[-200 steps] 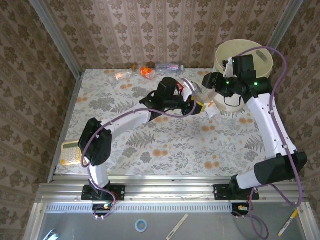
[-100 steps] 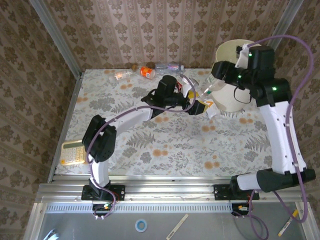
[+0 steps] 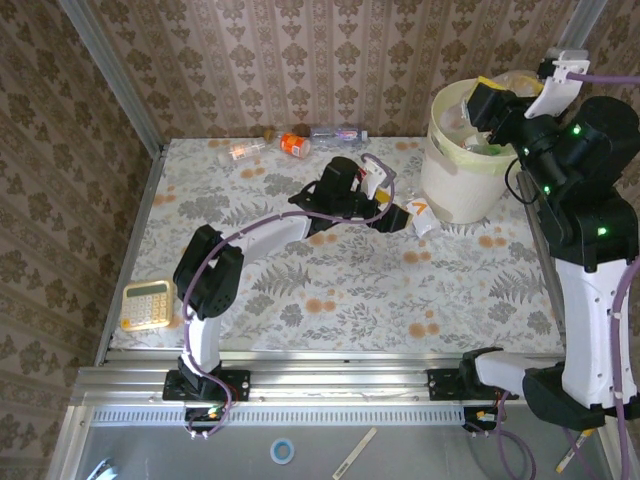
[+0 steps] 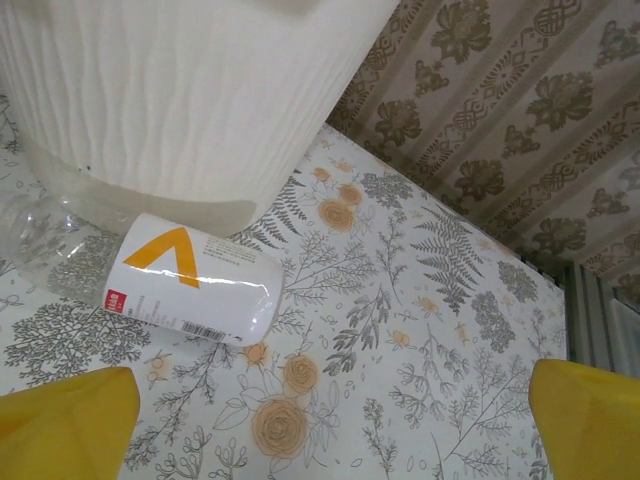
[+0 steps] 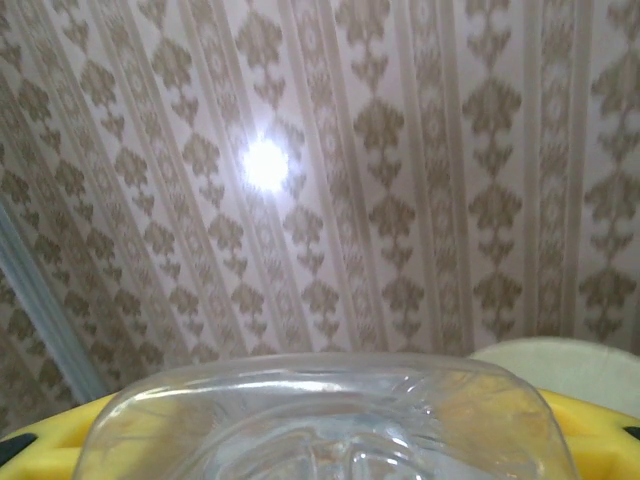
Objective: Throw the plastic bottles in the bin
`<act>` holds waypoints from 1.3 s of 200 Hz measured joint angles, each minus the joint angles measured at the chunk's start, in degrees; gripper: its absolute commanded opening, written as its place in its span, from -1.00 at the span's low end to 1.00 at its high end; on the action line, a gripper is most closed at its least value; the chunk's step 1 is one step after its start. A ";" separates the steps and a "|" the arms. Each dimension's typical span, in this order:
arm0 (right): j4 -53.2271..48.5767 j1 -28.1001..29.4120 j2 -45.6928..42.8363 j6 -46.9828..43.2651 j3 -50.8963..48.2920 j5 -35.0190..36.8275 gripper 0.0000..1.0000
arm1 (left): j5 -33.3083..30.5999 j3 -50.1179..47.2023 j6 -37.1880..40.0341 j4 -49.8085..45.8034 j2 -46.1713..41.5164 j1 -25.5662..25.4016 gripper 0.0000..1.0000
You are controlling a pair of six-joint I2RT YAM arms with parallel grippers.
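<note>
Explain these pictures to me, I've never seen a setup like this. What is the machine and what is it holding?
These are two robot arms bolted at the near edge of a flowered table. Each ends in a two-finger tool. The wide picture comes from a camera overhead, and the other two come from cameras on the wrists. The left tool is open, with its yellow fingers just short of a white-labelled bottle that lies beside the cream bin. The right tool is up above the bin, gripping a clear bottle. Along the far edge of the table lie more bottles, and a yellow calculator sits near the left corner.
</note>
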 measured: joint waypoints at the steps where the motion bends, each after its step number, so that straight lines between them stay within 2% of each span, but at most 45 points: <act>1: 0.66 0.07 -0.15 -0.28 -0.28 0.11 -0.42 | -0.02 0.00 0.00 0.00 0.00 0.02 1.00; 31: 11.56 0.68 -2.40 -5.60 -6.23 1.92 -0.46 | -0.61 0.00 -0.07 -0.04 0.00 0.81 1.00; 47: 14.95 0.68 -1.68 -7.34 -6.56 3.21 -0.52 | -0.76 0.00 -0.37 -0.04 0.00 0.98 1.00; 60: 17.22 0.68 -0.28 -8.70 -6.47 5.22 -0.65 | -0.76 0.00 -0.48 -0.04 0.00 1.07 1.00; 69: 17.38 0.63 1.36 -9.38 -5.22 7.08 -0.65 | -0.76 0.00 -0.66 -0.04 0.00 1.11 0.99; 90: 13.88 -0.48 9.62 -9.97 4.26 11.61 -0.36 | -1.09 0.46 -0.85 -0.07 0.63 1.11 1.00; 100: 9.60 -1.40 15.58 -9.42 12.09 14.08 0.02 | -1.25 0.94 -0.87 -0.07 1.31 1.11 1.00; 115: 3.41 -2.95 24.30 -7.48 22.25 17.22 0.31 | -1.44 1.22 -1.05 -0.15 2.34 1.16 0.99; 128: -4.02 -4.15 30.84 -5.09 28.59 19.41 0.73 | -1.68 1.22 -1.49 -0.61 2.97 1.25 1.00; 139: -11.58 -4.61 36.65 -3.63 34.95 20.85 0.84 | -1.81 1.22 -2.03 -1.09 3.26 1.51 1.00; 156: -21.77 -4.63 44.96 -2.16 44.94 22.82 0.87 | -1.90 1.20 -2.80 -1.46 3.32 2.12 1.00; 168: -26.95 -4.13 47.84 -1.40 48.24 23.10 0.90 | -1.99 1.18 -3.30 -1.46 3.32 2.69 1.00; 187: -32.39 -3.19 47.74 -0.68 48.41 23.23 0.92 | -2.05 0.76 -3.87 -1.46 3.32 3.61 1.00; 205: -33.46 -2.23 44.35 0.13 44.98 21.55 0.94 | -2.05 0.15 -3.98 -1.55 3.30 4.52 1.00; 260: -34.23 3.17 30.93 2.36 30.95 11.32 0.97 | -2.03 -2.84 -4.28 -1.73 0.24 6.43 1.00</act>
